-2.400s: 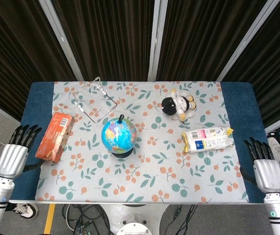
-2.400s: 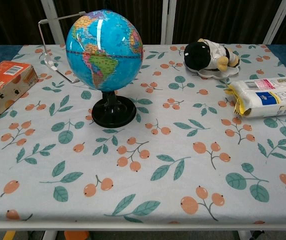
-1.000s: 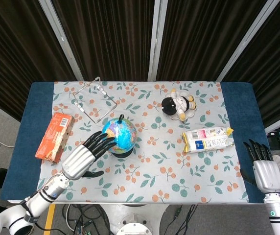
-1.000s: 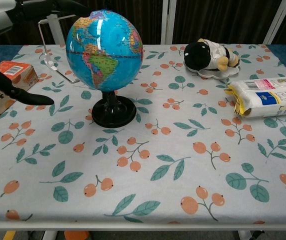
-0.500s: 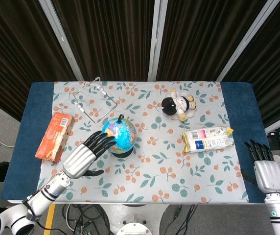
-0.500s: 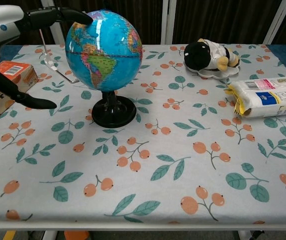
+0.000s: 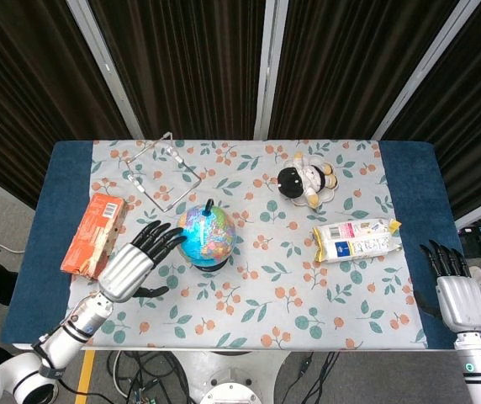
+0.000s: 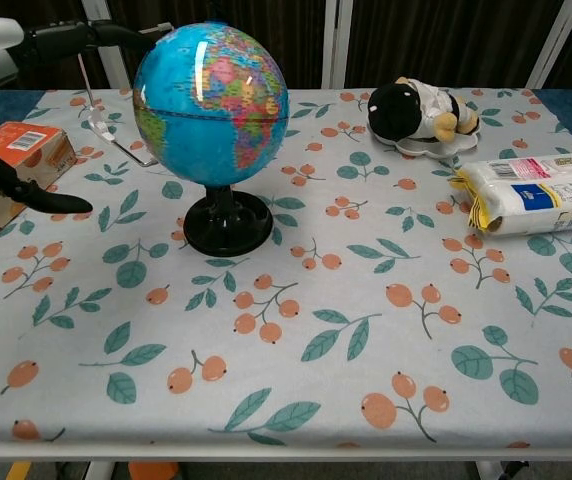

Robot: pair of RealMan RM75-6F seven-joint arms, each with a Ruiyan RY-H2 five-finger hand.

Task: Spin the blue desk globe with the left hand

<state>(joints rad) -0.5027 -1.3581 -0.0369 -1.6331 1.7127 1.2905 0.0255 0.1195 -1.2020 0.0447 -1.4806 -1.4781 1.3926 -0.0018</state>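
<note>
Now that the blue desk globe (image 8: 211, 105) shows different continents than a moment ago, the left hand (image 7: 134, 261), fingers spread and grasping nothing, has evidently spun it.

Setting: a robot test or recording bay, not a home. Indicators: the table (image 7: 409, 181) is a blue-topped bench covered by a floral cloth (image 7: 257, 278); dark pleated curtains (image 7: 182, 67) with pale metal struts (image 7: 267, 67) enclose it on the far side; loose cables (image 7: 140, 370) lie on the grey floor under the near edge. Unrelated props are spread across the cloth: a globe (image 7: 206, 236), a plush toy (image 7: 303, 183), a snack box (image 7: 94, 235), a packet (image 7: 356, 240) and a clear stand (image 7: 163, 171).
</note>
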